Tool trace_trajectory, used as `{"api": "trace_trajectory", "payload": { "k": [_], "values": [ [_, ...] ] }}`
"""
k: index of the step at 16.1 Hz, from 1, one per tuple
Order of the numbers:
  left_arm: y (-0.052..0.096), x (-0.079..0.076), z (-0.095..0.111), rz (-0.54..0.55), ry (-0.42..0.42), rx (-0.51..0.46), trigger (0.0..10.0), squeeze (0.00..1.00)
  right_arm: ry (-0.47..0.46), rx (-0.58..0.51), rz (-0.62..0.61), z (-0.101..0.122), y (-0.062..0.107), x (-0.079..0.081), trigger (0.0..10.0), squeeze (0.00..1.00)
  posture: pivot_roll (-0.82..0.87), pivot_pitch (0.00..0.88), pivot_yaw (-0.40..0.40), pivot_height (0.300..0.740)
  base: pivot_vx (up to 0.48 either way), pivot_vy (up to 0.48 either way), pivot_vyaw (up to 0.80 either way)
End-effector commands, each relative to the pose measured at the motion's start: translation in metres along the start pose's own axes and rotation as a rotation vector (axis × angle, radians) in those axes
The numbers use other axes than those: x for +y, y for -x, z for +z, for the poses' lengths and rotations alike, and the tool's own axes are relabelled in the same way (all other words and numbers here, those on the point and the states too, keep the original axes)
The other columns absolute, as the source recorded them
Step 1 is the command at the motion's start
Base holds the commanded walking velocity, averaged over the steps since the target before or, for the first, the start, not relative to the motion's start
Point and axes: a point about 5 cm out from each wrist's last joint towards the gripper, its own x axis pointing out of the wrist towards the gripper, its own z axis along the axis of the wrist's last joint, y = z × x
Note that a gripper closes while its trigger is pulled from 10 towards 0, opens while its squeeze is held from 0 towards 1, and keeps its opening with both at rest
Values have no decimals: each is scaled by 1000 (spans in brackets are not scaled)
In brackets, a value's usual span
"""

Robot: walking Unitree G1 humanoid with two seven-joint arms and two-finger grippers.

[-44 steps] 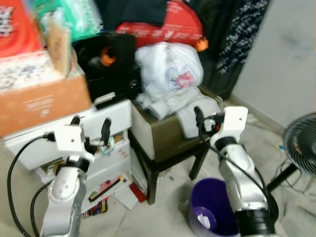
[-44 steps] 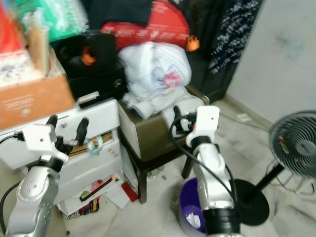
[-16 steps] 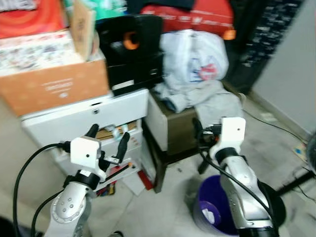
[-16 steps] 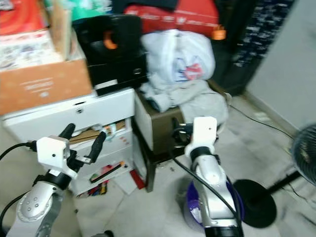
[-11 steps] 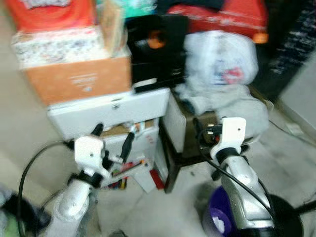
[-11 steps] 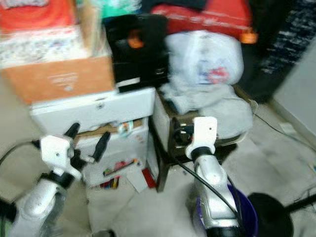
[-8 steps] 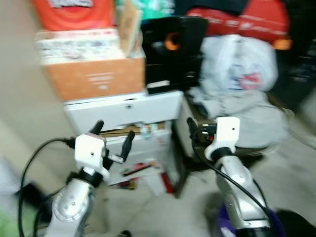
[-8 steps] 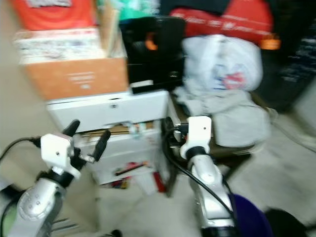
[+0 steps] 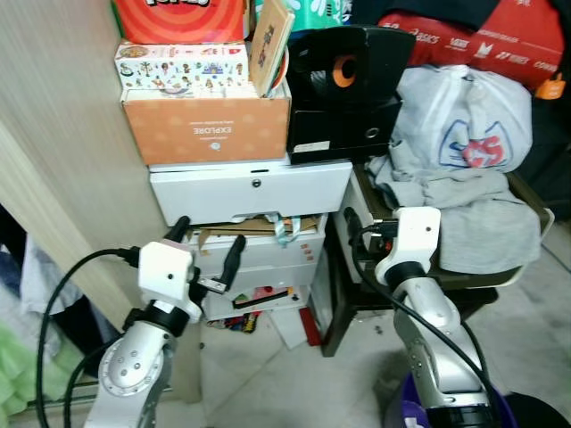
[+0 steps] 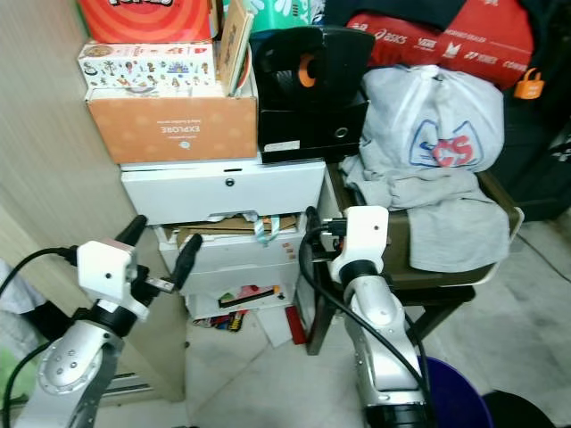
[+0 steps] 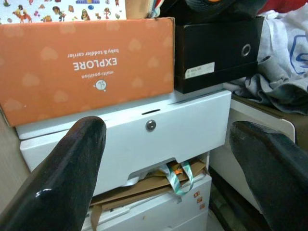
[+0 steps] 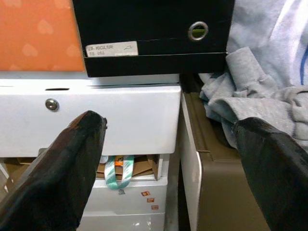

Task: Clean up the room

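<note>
Drawers [image 9: 254, 192] now centred; both pincers still raised, open

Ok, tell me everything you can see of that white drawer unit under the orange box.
The white drawer unit is a glossy, plastic-looking stack of drawers against a wood-grain panel. Its top drawer has a small round metal knob and a thin slot above it, and juts out past the ones below. Brown cardboard and a teal ribbon spill from the drawer beneath. A lower drawer gapes, showing colourful items. The orange box and a black box rest on top.
</note>
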Motion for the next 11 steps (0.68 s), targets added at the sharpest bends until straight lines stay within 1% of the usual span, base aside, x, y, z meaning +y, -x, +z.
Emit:
{"api": "trace_trajectory", "payload": {
  "k": [1,8,11],
  "values": [
    [-1,-2,0,-3,5,-1,10000,0,5,-4,-10,1,1,-4,10000,0,-43,100,-81,740,0,-382,0],
    [-4,0,0,0,6,-1,10000,0,2,-6,-12,2,0,-3,10000,0,-46,105,-76,740,0,-388,0],
    [-5,3,-1,34,6,3,10000,0,7,-6,-15,2,-1,-3,10000,0,-45,104,-75,740,0,0,0]
  ]
}}
